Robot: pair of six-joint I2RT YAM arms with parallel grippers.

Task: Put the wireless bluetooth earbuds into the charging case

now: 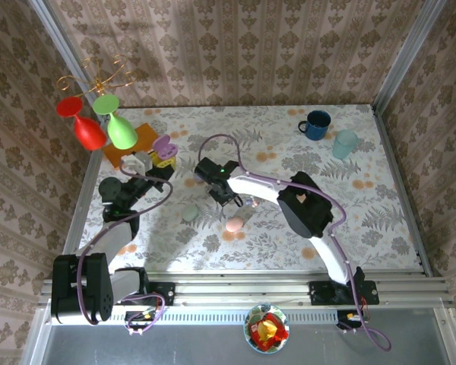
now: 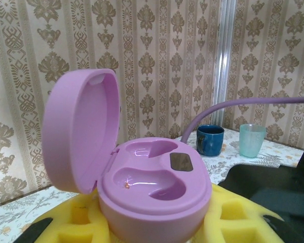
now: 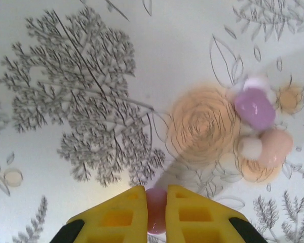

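Note:
My left gripper (image 2: 154, 225) is shut on the base of a lilac charging case (image 2: 152, 187); yellow fingers (image 2: 243, 220) flank it. Its lid (image 2: 78, 134) stands open to the left and both wells are empty. In the top view this case (image 1: 164, 148) is at the table's left, off the surface in the left gripper (image 1: 159, 158). My right gripper (image 3: 156, 202) is shut on a small glossy pinkish earbud (image 3: 156, 215) just above the table. A lilac earbud (image 3: 254, 108) and a pink earbud (image 3: 275, 147) lie together to its right. The right gripper (image 1: 229, 196) is mid-table.
A pink closed case (image 1: 234, 224) and a pale green case (image 1: 190, 214) lie on the table in front of the right gripper. A blue mug (image 1: 315, 125) and a pale teal cup (image 1: 344, 144) stand at the back right. Red and green glasses (image 1: 99, 129) hang at the back left.

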